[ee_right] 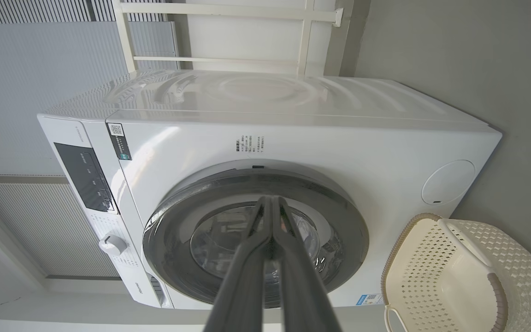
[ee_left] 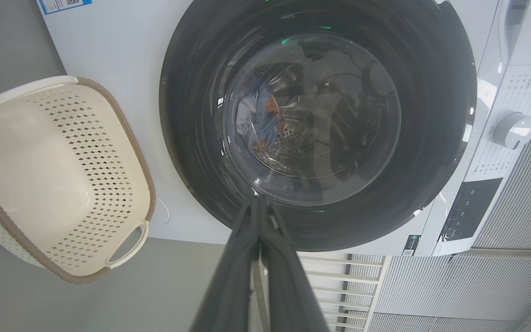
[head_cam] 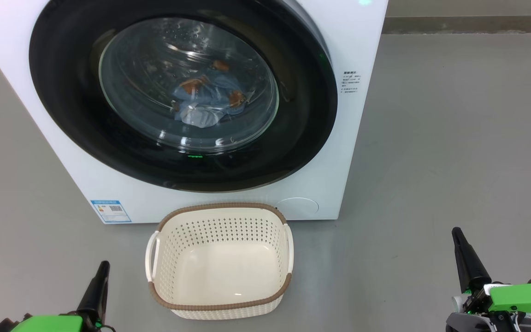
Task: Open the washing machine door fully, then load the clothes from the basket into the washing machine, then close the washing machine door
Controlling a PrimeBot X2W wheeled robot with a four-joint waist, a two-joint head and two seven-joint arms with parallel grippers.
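Behind the closed washing machine door [head_cam: 69, 106] lay the clothes [head_cam: 205, 99], so the left gripper [head_cam: 103, 269] and right gripper [head_cam: 458, 237], both shut empty, likely needed to do nothing more.

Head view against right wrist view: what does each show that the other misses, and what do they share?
Head view, of the two: the clothes seen through the glass of the washing machine door, the left hand shut at lower left, and the whole bare bottom of the basket. Right wrist view, of the two: the dark control panel, the dial, the top of the washing machine and a white rack behind it. Both: the door shut, the basket standing before it, the right hand shut.
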